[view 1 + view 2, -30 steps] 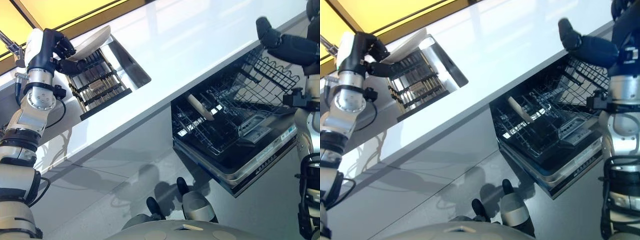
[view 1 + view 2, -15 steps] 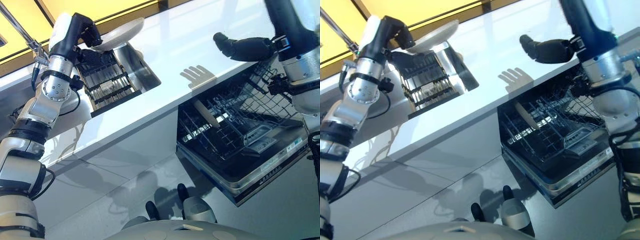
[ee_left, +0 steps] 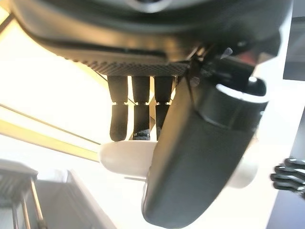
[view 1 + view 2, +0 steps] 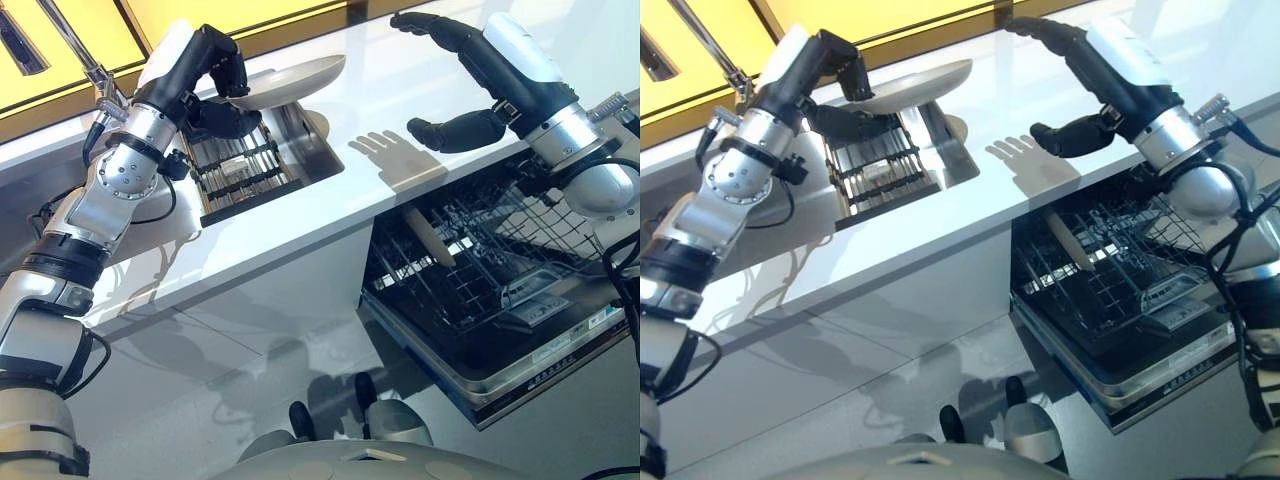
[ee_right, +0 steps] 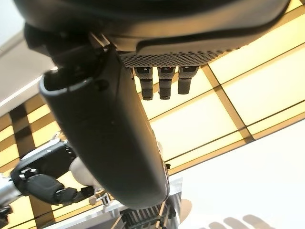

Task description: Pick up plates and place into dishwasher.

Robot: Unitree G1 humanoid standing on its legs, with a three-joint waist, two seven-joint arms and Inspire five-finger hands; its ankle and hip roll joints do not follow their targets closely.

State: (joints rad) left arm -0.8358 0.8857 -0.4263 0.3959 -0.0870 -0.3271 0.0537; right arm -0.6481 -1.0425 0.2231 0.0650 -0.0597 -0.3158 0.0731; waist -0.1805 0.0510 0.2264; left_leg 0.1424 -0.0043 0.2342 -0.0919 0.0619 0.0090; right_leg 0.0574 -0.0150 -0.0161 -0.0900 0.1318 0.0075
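Note:
A white plate (image 4: 300, 78) hangs steeply tilted above the sink's right edge, with my left hand (image 4: 215, 75) shut on its rim. In the left wrist view the plate (image 3: 124, 160) shows past the fingers (image 3: 136, 114), with the thumb over it. My right hand (image 4: 480, 75) hovers open above the white counter (image 4: 330, 200), fingers stretched toward the plate and a gap still between them. Its straight fingers (image 5: 162, 81) show in the right wrist view. Another plate (image 4: 430, 235) stands on edge in the open dishwasher's lower rack (image 4: 470, 280).
A dark dish rack (image 4: 240, 170) fills the steel sink under the held plate. A faucet (image 4: 80, 50) rises at the far left. The pulled-out dishwasher door (image 4: 520, 375) juts out below the counter edge on the right.
My left hand has carried the plate right. My right hand has swung from over the dishwasher to above the counter, toward the plate. The camera has shifted too.

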